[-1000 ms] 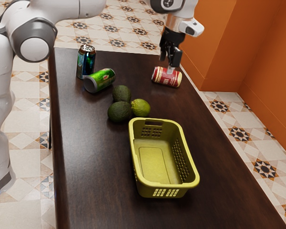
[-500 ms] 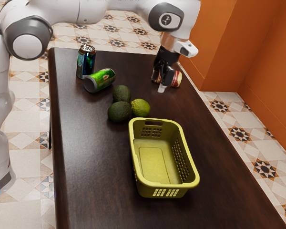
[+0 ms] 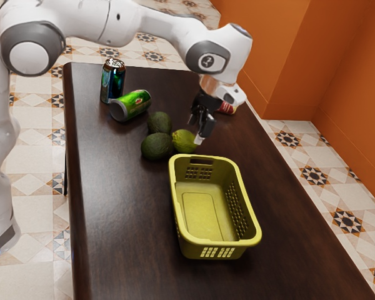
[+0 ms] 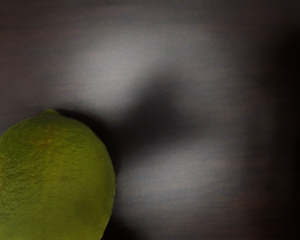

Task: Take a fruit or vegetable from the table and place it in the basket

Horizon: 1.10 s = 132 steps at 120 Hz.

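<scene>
My gripper (image 3: 196, 132) is over the table (image 3: 125, 237), fingers look spread, nothing pinched. Target I'd pick: the lime (image 3: 184, 140), on the table between the two avocados (image 3: 158, 135) and the basket (image 3: 257, 237). In the exterior view it's just to the left of my fingertips, tips overlapping its edge; can't tell if they touch. Wrist cam agrees: lime off to one side of the hand's centre, not under it

Long axis: nub end points to my side, toward the exterior view's right, so the axis runs roughly across the line to the basket. Next: shift toward the lime and a bit away from the basket, centre over it, straddle its short width, then drop. Risk: going down from here lands a finger on the nub end and rolls it into the avocados
</scene>
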Each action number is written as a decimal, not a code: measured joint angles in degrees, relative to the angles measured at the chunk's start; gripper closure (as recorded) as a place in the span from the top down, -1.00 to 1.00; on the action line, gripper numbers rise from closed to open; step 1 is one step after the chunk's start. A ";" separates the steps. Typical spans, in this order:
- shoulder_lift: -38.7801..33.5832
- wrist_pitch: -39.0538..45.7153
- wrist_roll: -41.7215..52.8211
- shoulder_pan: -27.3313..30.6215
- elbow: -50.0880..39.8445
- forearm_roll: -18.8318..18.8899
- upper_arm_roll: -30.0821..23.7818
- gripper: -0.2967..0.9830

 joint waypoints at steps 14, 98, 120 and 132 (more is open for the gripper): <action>0.40 1.89 0.07 0.74 0.04 0.41 -0.03 0.54; -2.11 5.56 0.59 5.00 -6.81 2.65 0.32 0.54; -1.52 7.78 0.72 4.06 -8.56 2.48 0.31 0.54; -0.96 8.96 0.77 4.30 -9.11 2.31 0.31 0.54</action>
